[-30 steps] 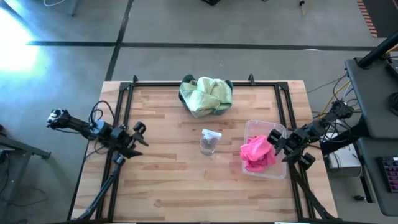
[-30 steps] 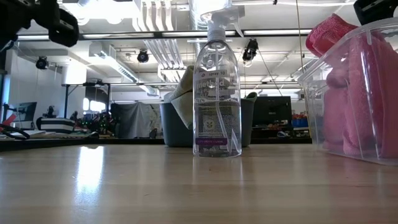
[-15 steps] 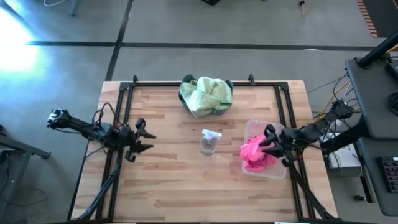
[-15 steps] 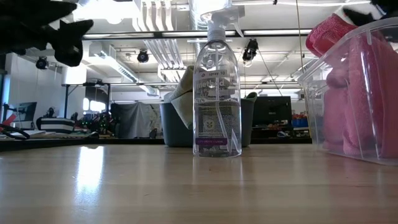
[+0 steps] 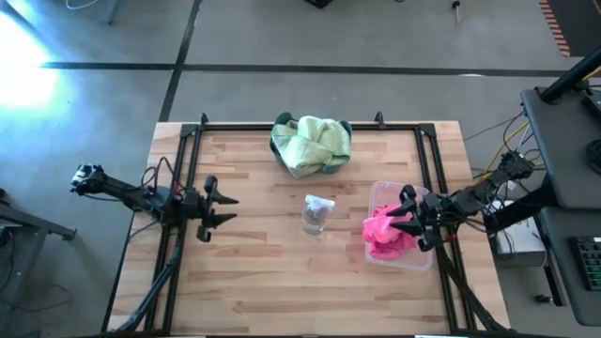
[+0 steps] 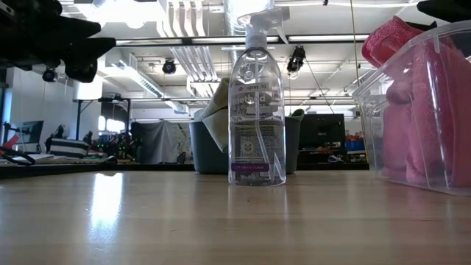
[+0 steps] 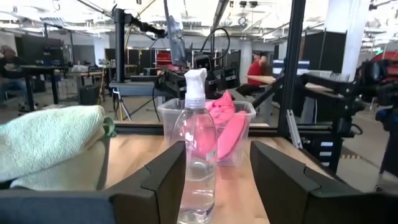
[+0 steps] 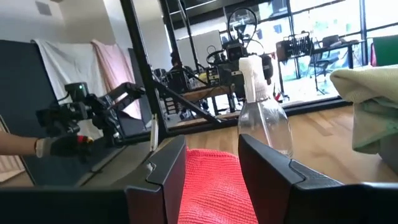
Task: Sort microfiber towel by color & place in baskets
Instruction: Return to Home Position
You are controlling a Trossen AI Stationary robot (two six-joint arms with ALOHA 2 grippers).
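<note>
Light green towels [image 5: 313, 141] are heaped in the dark teal basket [image 5: 346, 126] at the table's far edge, spilling over its rim. Bright pink towels [image 5: 387, 231] fill the clear basket [image 5: 394, 189] at the right. My left gripper [image 5: 228, 209] hovers open over the table's left part, pointing level toward the spray bottle [image 5: 316, 214]. My right gripper [image 5: 402, 214] is open above the pink heap; in its wrist view its fingers stand either side of the top pink towel [image 8: 214, 186].
The clear spray bottle [image 6: 257, 110] stands upright mid-table between both grippers. A black frame [image 5: 424, 150] rails the table's left, far and right sides. Bare wood lies along the near edge. People show in the room beyond [image 7: 255, 67].
My left gripper has moved from the table's left edge toward the right and now points level at the bottle. My right gripper has moved a little left and down above the clear basket, turning level. Towels, baskets and bottle have stayed put.
</note>
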